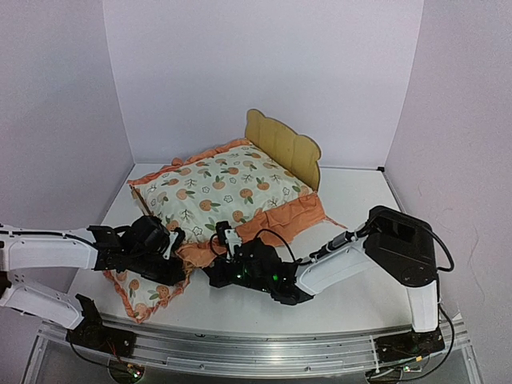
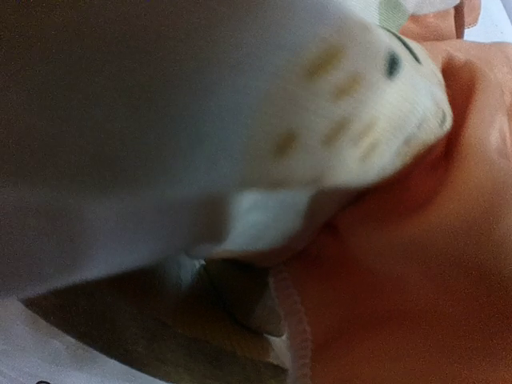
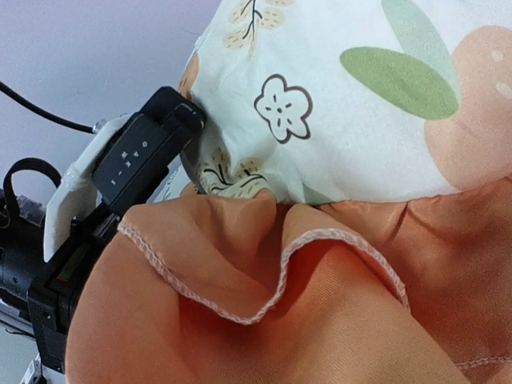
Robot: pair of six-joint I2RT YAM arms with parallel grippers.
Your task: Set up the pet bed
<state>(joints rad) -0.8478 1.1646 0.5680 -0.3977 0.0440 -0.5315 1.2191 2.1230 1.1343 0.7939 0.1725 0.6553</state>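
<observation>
1. Near edge: metal rail (image 1: 264, 352) with both arm bases bolted on it, white table (image 1: 360, 208) behind
2. Small fruit-print pillow (image 1: 148, 294) lies on the table near left, partly under the left arm, just beside the big cushion's near-left corner
3. Left gripper (image 1: 172, 246) is at the near-left corner of the mattress cushion (image 1: 224, 188), jaws closed; its wrist view is filled with blurred white print fabric and orange cloth, fingers hidden, cannot tell if fabric is pinched
4. Right gripper (image 1: 226, 240) is at the cushion's near edge, just right of the left gripper, jaws closed; fingers are buried in the orange ruffle (image 3: 264, 320), which bunches up right against the camera, cannot tell if cloth is caught between them
5. Right wrist view also shows a black module on a white bracket (image 3: 136, 152) touching the cushion's printed side, left of the ruffle
6. Mattress cushion runs diagonally from near left to far right, print side up, ruffle spilling onto the table on the right side
7. Pet bed (image 1: 284, 146) is at the far right end of the cushion: the scalloped plywood headboard shows, upright, touching the cushion's far edge; the rest of the frame is hidden under the cushion, except a bit at the cushion's left end
</observation>
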